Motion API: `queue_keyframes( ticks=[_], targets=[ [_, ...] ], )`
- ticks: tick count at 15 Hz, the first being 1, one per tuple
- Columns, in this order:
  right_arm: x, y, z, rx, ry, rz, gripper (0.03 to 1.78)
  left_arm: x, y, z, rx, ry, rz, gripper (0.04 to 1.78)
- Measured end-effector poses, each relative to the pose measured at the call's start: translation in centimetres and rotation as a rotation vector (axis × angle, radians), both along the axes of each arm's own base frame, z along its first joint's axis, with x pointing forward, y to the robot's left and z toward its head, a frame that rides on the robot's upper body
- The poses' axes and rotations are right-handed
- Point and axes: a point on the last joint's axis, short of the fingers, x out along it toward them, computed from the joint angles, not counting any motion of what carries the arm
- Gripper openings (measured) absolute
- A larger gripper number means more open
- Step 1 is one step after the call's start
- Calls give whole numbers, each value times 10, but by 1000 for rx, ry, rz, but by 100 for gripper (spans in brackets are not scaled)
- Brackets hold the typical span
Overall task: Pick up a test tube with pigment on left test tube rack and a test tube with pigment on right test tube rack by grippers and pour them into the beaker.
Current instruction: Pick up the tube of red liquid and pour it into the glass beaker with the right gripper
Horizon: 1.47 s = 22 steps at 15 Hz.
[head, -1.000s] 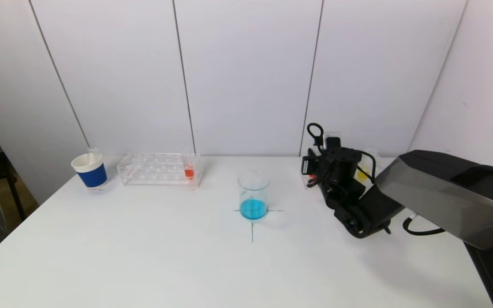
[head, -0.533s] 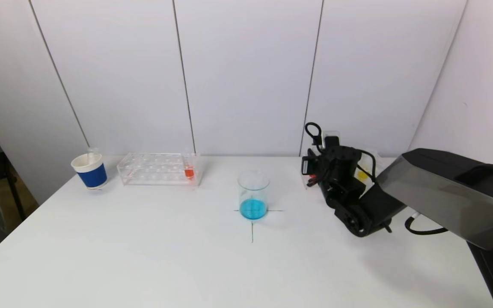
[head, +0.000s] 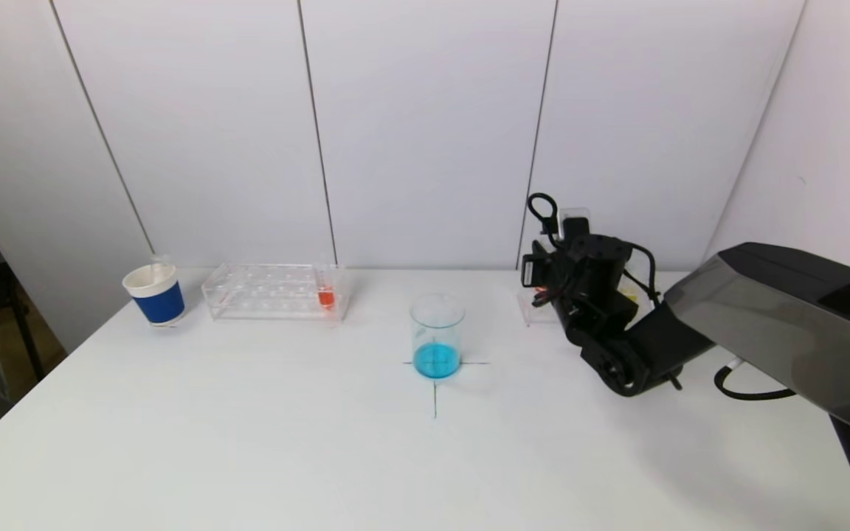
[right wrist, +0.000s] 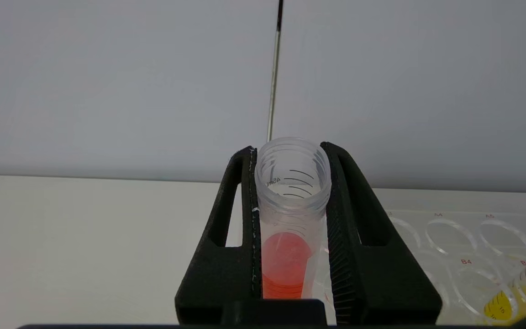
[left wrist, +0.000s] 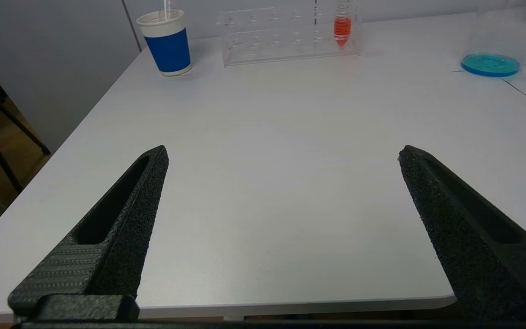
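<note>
R gripper (right wrist: 290, 183) clamps red-pigment tube (right wrist: 290, 214) above right rack (right wrist: 464, 246).

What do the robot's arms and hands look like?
The right arm has a grey shell, black joints and looping black cables. The right hand is black with two hollow, triangle-shaped fingers, ribbed inside. The left hand has black, rough-textured, pointed fingers.

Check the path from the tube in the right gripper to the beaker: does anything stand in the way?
Nothing visible does. The right gripper holds the red tube above the right rack; bare table separates it from the beaker.
</note>
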Motion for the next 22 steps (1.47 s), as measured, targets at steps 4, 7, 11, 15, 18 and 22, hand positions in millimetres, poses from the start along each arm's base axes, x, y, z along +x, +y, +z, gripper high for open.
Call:
queue_keyframes(
  ticks=[4,7,11,15,18,22],
  targets=[
    [-1,-1,6,-10,7,5,47,0,0,0,0,0,0,176],
    [-2,-1,12,-21,2,5,47,0,0,0,0,0,0,176],
    [-3,-1,20,-21,-10,4,47,0,0,0,0,0,0,176],
    [-4,-1,32,-22,-5,7,47,0,0,0,0,0,0,176],
    [-5,-1,45,-23,-4,8,47,0,0,0,0,0,0,176],
    [-11,2,70,-27,6,17,47,0,0,0,0,0,0,176]
  ],
)
